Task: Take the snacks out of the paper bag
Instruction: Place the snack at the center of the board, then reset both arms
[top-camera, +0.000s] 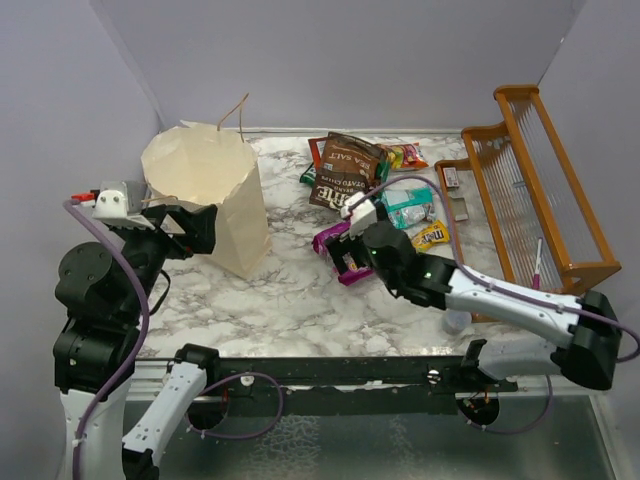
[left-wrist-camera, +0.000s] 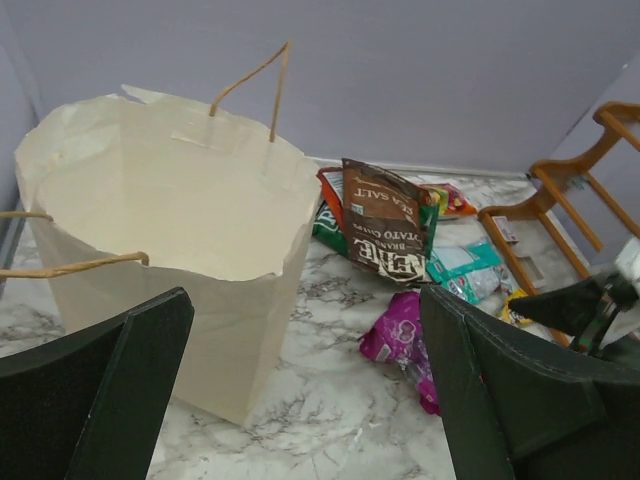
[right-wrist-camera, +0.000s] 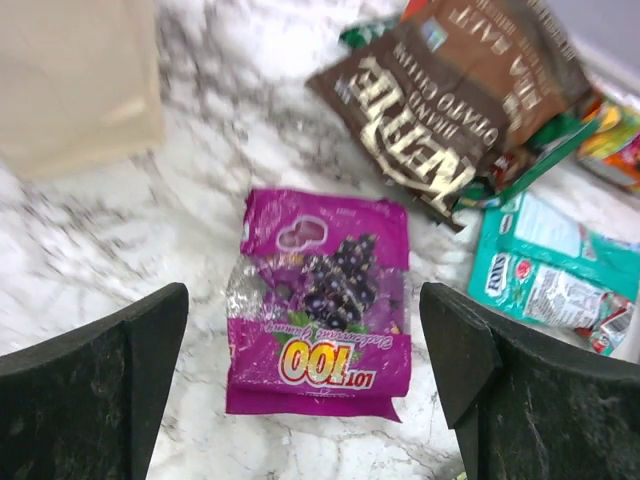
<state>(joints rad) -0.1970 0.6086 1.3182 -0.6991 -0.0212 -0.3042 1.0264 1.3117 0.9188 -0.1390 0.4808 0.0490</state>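
The cream paper bag (top-camera: 205, 185) stands upright and open at the left; its inside shows only bare paper in the left wrist view (left-wrist-camera: 170, 200). My left gripper (top-camera: 192, 228) is open and empty beside the bag's near side (left-wrist-camera: 305, 400). The purple bag (right-wrist-camera: 320, 300) lies flat on the marble. My right gripper (right-wrist-camera: 305, 390) hovers over it, open, with the fingers apart on either side and not touching; it also shows in the top view (top-camera: 345, 250). A brown chip bag (top-camera: 345, 168), a teal packet (top-camera: 408, 205) and yellow M&M's (top-camera: 430, 235) lie behind.
A wooden rack (top-camera: 530, 190) stands at the right edge. A small grey cap (top-camera: 455, 320) sits near the right arm. Green and red-orange packs (top-camera: 405, 155) lie by the back wall. The brown chip bag (right-wrist-camera: 450, 110) and teal packet (right-wrist-camera: 540, 265) lie just beyond the purple bag.
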